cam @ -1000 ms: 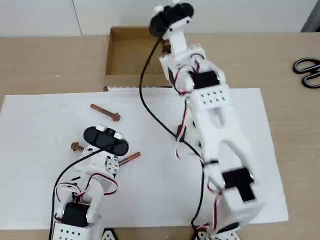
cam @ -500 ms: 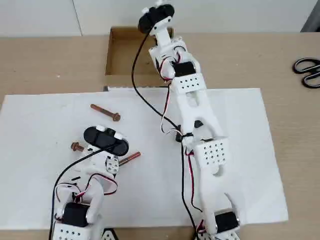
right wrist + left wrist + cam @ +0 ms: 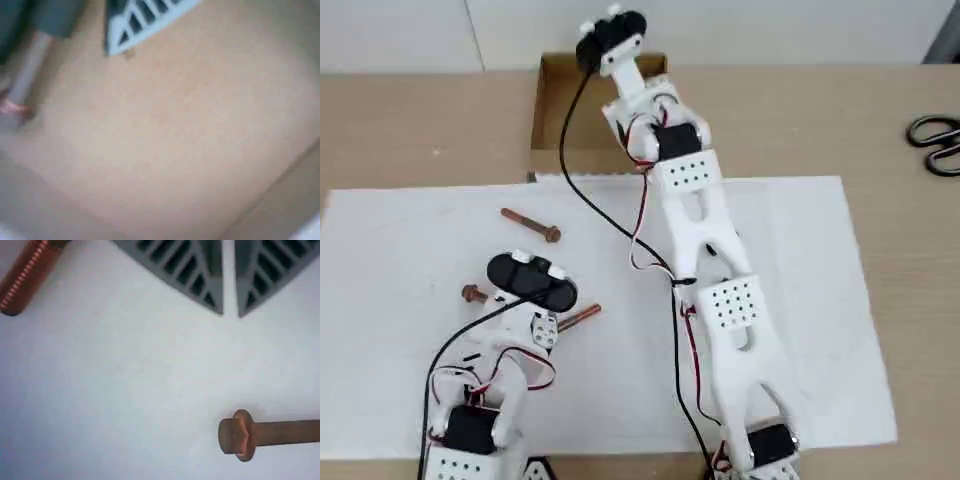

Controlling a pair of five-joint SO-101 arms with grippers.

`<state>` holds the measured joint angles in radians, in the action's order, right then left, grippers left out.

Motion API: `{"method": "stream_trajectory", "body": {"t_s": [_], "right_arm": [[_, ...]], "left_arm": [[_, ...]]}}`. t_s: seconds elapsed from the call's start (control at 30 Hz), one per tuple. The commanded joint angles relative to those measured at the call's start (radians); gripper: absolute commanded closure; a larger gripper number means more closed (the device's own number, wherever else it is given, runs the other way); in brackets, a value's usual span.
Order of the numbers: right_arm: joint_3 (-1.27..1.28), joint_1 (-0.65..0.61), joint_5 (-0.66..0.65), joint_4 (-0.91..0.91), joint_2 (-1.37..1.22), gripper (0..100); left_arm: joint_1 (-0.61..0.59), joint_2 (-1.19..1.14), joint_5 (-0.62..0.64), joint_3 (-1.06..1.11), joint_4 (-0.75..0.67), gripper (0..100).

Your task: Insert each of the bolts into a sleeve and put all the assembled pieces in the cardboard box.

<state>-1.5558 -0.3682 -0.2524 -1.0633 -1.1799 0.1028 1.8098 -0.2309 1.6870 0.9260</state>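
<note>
My right arm stretches over the cardboard box (image 3: 563,115) at the table's far edge. In the right wrist view, my right gripper (image 3: 95,30) hangs above the box floor (image 3: 190,130), shut on a dark sleeve with a bolt's pale shank sticking out. A copper bolt head (image 3: 11,107) shows at the shank's end. My left gripper (image 3: 230,312) hovers low over the white paper, its fingers almost together with nothing between them. Three loose copper bolts lie on the paper: one (image 3: 531,224) farther out, and two (image 3: 474,293) (image 3: 579,317) on either side of the left wrist. Two of them also show as a bolt head (image 3: 240,435) and a threaded end (image 3: 22,285).
A large white paper sheet (image 3: 410,260) covers the middle of the wooden table. Black scissors (image 3: 935,143) lie at the far right edge. The right arm's links (image 3: 705,250) and a black cable (image 3: 605,215) cross the sheet.
The right arm has stretched out and swung left, bringing its gripper from the box's right wall to over the box. The left arm and the loose bolts have stayed put.
</note>
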Motion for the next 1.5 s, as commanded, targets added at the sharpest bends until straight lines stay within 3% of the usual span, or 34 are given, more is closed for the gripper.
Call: {"method": "stream_trajectory", "body": {"t_s": [0.0,0.37,0.53,1.03,1.27,1.47], "right_arm": [[-0.13,-0.008,-0.006,-0.122,0.028,87.5],[-0.12,0.004,-0.003,-0.621,0.262,88.6],[-0.032,-0.001,0.017,-0.631,0.335,88.6],[0.844,0.021,0.354,-0.625,0.888,88.3],[1.079,0.016,0.54,-0.627,0.938,88.3],[1.191,0.018,0.568,-0.625,0.932,88.3]], "left_arm": [[-0.003,0.011,-0.005,-0.004,0.002,99],[-0.003,0.011,-0.005,-0.004,0.002,99],[-0.003,0.011,-0.005,-0.004,0.002,99],[-0.005,0.011,-0.005,-0.004,0.002,99],[-0.005,0.011,-0.005,-0.004,0.002,99],[-0.005,0.011,-0.005,-0.004,0.002,99]]}}
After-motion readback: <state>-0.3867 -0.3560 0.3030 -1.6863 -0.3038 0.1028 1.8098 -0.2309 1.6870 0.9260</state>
